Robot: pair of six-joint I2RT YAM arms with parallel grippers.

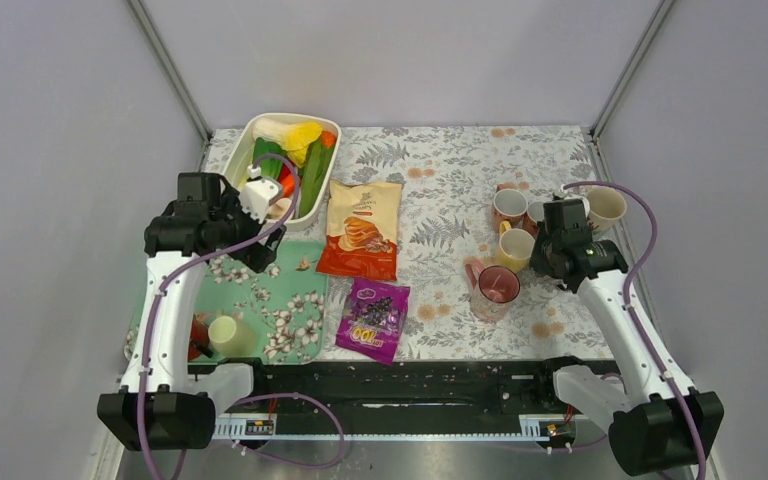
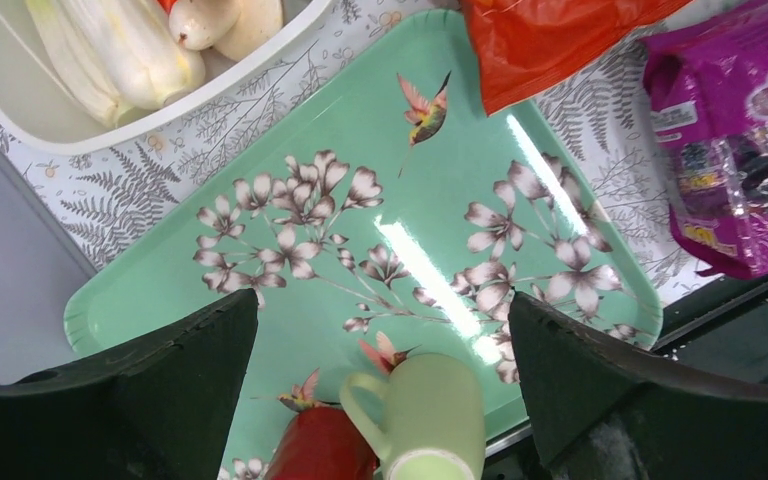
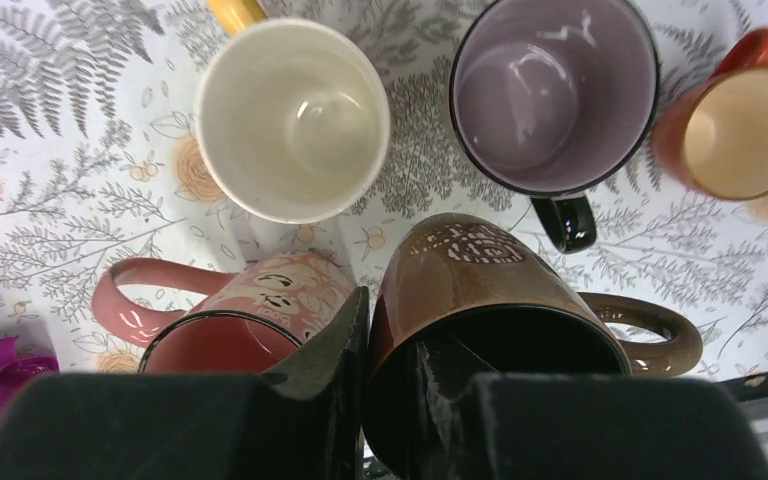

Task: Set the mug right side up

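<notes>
In the right wrist view a brown glazed mug (image 3: 480, 280) is held mouth up above the patterned cloth, its handle (image 3: 660, 335) to the right. My right gripper (image 3: 395, 330) is shut on its wall, one finger outside on the left and the other inside the mouth. In the top view the right gripper (image 1: 558, 245) covers this mug among the other mugs. My left gripper (image 2: 382, 300) is open and empty above the green tray (image 2: 290, 150); it also shows in the top view (image 1: 260, 250).
Around the brown mug stand a pink mug (image 3: 230, 320), a yellow mug with a white inside (image 3: 295, 120), a purple-lined mug (image 3: 555, 95) and an orange mug (image 3: 740, 130). A pale green mug (image 2: 430, 420) and a red mug (image 2: 320, 445) are on the tray. A vegetable bin (image 1: 285, 160) and snack bags (image 1: 360, 230) lie nearby.
</notes>
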